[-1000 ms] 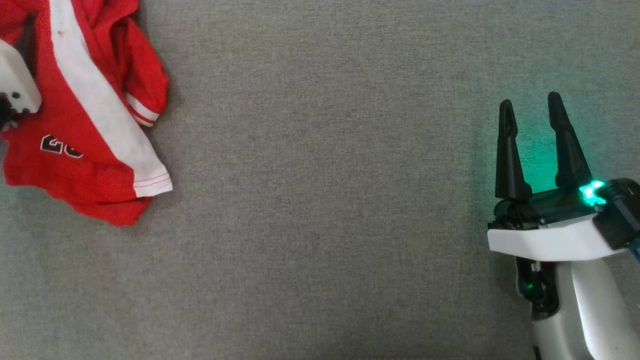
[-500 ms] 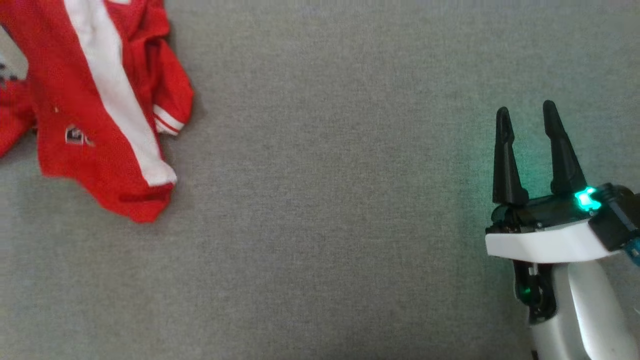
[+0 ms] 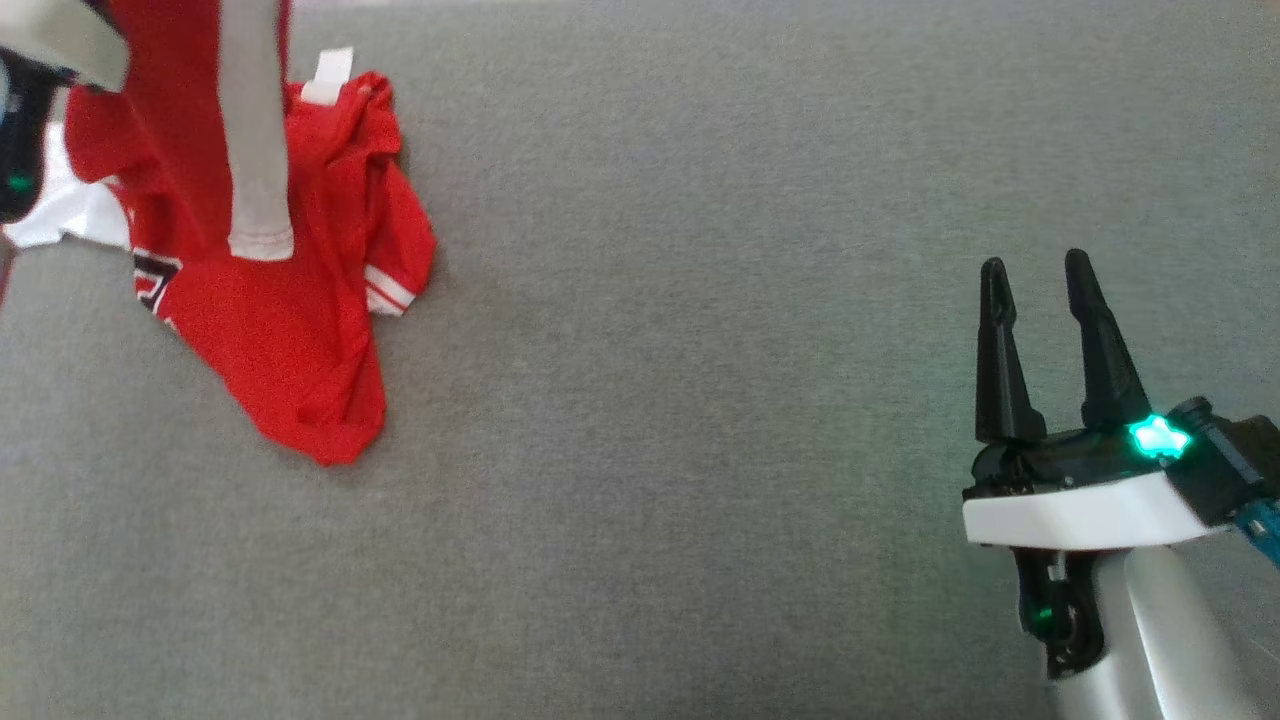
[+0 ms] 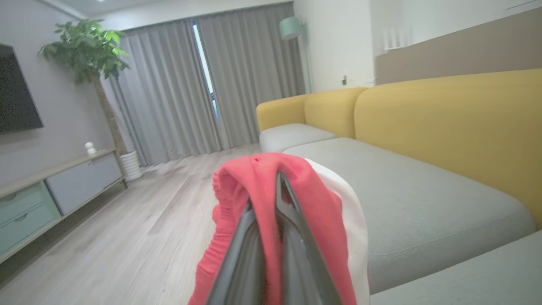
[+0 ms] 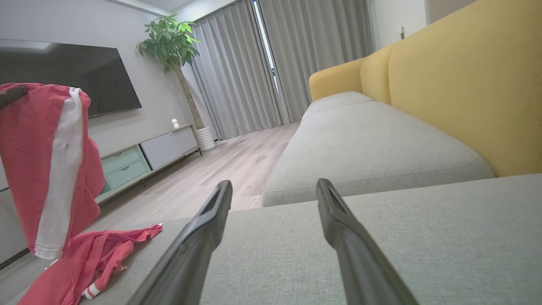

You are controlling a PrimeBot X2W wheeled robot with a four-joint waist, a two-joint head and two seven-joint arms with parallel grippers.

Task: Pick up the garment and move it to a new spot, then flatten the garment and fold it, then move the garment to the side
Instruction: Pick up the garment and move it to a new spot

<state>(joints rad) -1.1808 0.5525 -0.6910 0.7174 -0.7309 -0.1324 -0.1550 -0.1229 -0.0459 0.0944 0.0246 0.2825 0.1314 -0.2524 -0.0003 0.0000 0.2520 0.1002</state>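
Observation:
The red garment (image 3: 290, 350) with a white stripe hangs at the upper left of the head view, its lower end still trailing on the grey cushion (image 3: 680, 420). My left gripper (image 4: 266, 190) is shut on a bunched red and white fold of it, held up above the cushion. The left arm's pale housing (image 3: 60, 40) shows at the top left corner. In the right wrist view the garment (image 5: 46, 148) dangles at the left. My right gripper (image 3: 1035, 268) stands open over bare cushion far to the right, with nothing between its fingers (image 5: 211, 220).
The work surface is a wide grey sofa seat with a yellow backrest (image 5: 465, 84) along one side. Its edge (image 5: 296, 201) drops to a wooden floor (image 4: 127, 237). Beyond stand a low cabinet (image 5: 144, 156), a potted plant (image 5: 173, 38) and curtains.
The left gripper has raised the garment, which now hangs higher and further right in the head view. The right gripper sits slightly lower in that view and stays open.

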